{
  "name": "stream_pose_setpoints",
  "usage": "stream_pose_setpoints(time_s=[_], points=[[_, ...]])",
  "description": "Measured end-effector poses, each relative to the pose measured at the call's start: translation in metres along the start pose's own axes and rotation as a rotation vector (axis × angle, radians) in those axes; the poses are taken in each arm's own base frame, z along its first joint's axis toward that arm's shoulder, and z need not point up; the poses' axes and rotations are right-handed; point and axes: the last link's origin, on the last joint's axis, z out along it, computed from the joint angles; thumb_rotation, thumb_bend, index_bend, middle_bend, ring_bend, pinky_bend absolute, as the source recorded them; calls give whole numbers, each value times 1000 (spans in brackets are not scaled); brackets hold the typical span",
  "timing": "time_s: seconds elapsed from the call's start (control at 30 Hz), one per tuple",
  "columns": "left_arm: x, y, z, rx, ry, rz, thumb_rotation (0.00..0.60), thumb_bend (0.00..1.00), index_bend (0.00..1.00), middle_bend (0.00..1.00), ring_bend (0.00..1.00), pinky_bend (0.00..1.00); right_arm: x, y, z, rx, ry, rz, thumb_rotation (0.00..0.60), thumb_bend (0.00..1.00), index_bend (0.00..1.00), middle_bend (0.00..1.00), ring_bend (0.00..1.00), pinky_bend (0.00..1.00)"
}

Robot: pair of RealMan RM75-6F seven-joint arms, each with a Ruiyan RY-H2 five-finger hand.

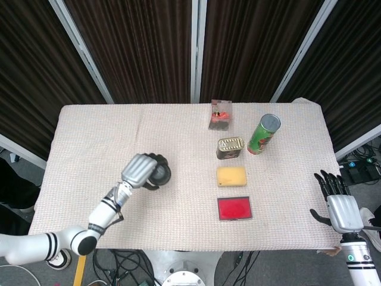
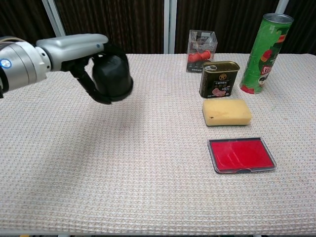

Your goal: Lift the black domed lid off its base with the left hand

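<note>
My left hand [image 2: 89,61] is wrapped around the black domed lid [image 2: 112,76], fingers curled down its far and near sides, holding it up off the cloth in the upper left of the chest view; in the head view the same lid [image 1: 159,172] sits left of centre, tucked against my silver knuckles [image 1: 139,171]. No base shows under it in either view. The lid casts a soft shadow on the weave below it. Well apart from it, on the right half of both views, stand the other things in a rough column: a clear plastic box with something red inside [image 2: 201,44] at the back, a dark tin with a label [image 2: 218,79] just in front of it, a yellow sponge [image 2: 226,111] nearer still, and a flat red tray with a dark rim [image 2: 241,154] closest to me. A tall green crisp tube [image 2: 262,47] leans at the tin's right. None of these stands between my hand and the open middle of the table. My right hand [image 1: 339,205] hangs off the lower right corner of the head view, beyond the table edge, fingers spread and holding nothing. The table is covered with a pale waffle-weave cloth [image 2: 123,163], and behind it hang dark pleated curtains [image 1: 137,47] split by slanted pale metal posts [image 1: 80,50].
</note>
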Motion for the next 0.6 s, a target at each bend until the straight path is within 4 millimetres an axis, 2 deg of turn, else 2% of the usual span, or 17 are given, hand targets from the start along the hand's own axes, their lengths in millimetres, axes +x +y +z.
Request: stream_pose_setpoints(time_s=[0.07, 0.17, 0.27, 0.33, 0.5, 0.6], points=[[3, -33, 7, 76, 16, 61, 600, 192, 472, 539, 345, 440, -3, -2, 0, 3, -14, -5, 600, 101, 0, 21, 0, 0], [6, -65, 9, 139, 16, 118, 600, 177, 465, 538, 345, 440, -5, -6, -2, 17, -23, -4, 600, 101, 0, 21, 0, 0], [1, -67, 5, 121, -6, 130, 600, 176, 464, 538, 345, 440, -3, -6, -2, 20, -17, -4, 600, 101, 0, 21, 0, 0], [-5, -53, 1, 70, -27, 118, 600, 176, 461, 539, 345, 441, -3, -5, -2, 14, -19, -2, 600, 101, 0, 21, 0, 0], [-17, 26, -21, -132, -88, -42, 600, 177, 459, 539, 346, 442, -7, -2, -1, 4, -37, 0, 600, 101, 0, 21, 0, 0], [-13, 59, -31, -198, -101, -128, 600, 177, 459, 538, 346, 434, -6, -2, 0, 3, -32, 3, 600, 101, 0, 21, 0, 0]])
